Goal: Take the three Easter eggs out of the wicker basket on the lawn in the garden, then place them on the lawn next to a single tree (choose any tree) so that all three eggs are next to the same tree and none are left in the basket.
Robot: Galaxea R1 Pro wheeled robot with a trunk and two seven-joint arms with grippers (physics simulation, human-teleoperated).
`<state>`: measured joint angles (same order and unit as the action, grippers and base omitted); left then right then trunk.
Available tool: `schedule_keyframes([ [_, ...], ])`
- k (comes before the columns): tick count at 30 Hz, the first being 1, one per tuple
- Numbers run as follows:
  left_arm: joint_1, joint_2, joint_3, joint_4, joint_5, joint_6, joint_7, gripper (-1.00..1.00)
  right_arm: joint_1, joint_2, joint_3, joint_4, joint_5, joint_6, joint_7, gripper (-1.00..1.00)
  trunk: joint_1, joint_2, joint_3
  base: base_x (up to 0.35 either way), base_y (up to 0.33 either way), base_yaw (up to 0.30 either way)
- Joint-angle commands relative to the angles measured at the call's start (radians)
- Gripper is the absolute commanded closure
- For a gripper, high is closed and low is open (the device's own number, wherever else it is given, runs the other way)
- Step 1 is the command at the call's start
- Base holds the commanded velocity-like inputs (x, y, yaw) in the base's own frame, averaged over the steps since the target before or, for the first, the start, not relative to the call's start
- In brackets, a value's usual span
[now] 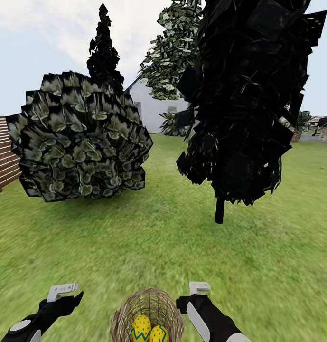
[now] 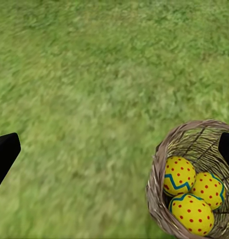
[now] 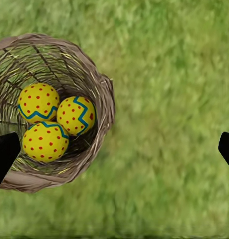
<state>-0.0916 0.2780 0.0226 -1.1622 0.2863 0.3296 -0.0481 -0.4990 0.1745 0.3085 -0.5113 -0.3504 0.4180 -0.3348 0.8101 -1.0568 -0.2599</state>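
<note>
Both hands hang spread and empty at the head view's bottom, left hand (image 1: 63, 290) and right hand (image 1: 200, 288) flanking the basket (image 1: 119, 318). All three eggs (image 3: 57, 122) lie inside. Next: lower one hand onto an egg.

Yellow red-dotted eggs (image 3: 55, 122), tan basket (image 3: 102, 99)

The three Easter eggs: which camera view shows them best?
The right wrist view: all three Easter eggs lie unobstructed inside the wicker basket. The left wrist view also shows three, near its edge. The head view shows two, cut off at the frame's edge.
</note>
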Motion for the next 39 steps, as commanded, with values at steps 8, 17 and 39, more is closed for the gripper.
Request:
schedule_keyframes([
  [8,0.000,0.000,0.002,-0.001,0.008,0.005,-0.004,-1.00,-0.113,0.000,0.001,0.064,-0.099,0.092,-0.009,-1.00,0.031,-0.057,-0.027,0.000,0.000,0.000],
  [17,0.000,0.001,0.002,-0.002,0.008,0.005,-0.003,-1.00,-0.165,0.000,0.003,0.148,-0.114,0.096,-0.007,-1.00,0.065,-0.120,-0.055,0.000,0.000,0.000],
  [39,0.000,0.001,0.002,-0.001,0.009,0.000,-0.004,-1.00,-0.170,0.000,0.011,0.189,-0.116,0.087,0.000,-1.00,0.150,-0.274,-0.124,0.000,0.000,0.000],
])
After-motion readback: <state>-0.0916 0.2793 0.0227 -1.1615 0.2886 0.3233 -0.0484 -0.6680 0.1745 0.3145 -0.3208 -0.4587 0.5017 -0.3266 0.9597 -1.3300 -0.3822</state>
